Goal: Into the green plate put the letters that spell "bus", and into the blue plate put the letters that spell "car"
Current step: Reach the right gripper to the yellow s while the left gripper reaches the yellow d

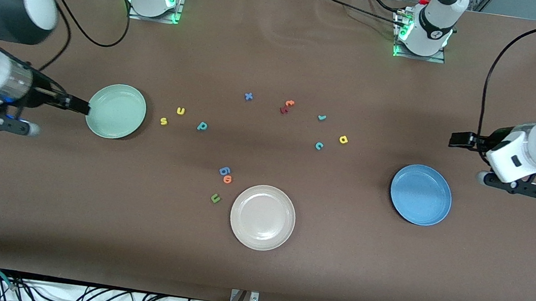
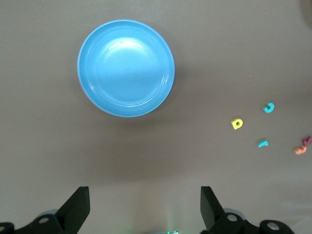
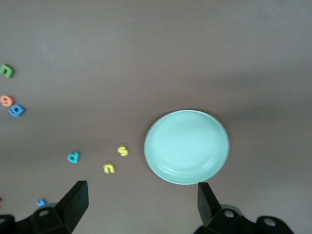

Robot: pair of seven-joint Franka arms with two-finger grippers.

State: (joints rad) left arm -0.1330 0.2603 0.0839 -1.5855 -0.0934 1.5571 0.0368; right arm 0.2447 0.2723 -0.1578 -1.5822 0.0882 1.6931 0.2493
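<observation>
Three plates (image 1: pixel 263 217), twelve foam letters (image 1: pixel 202 126).

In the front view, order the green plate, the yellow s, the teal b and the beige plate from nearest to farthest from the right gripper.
Right gripper is at the green plate's rim, jaws open.
1. Green plate, beside it.
2. Yellow s, next along the table.
3. Teal b, past the s.
4. Beige plate, nearest the camera.

We see a brown table (image 1: pixel 253 271) bearing round green (image 1: pixel 116 111), blue (image 1: pixel 420 194) and beige plates (image 1: pixel 262 217), with small foam letters (image 1: pixel 202 126) scattered between the grippers
</observation>
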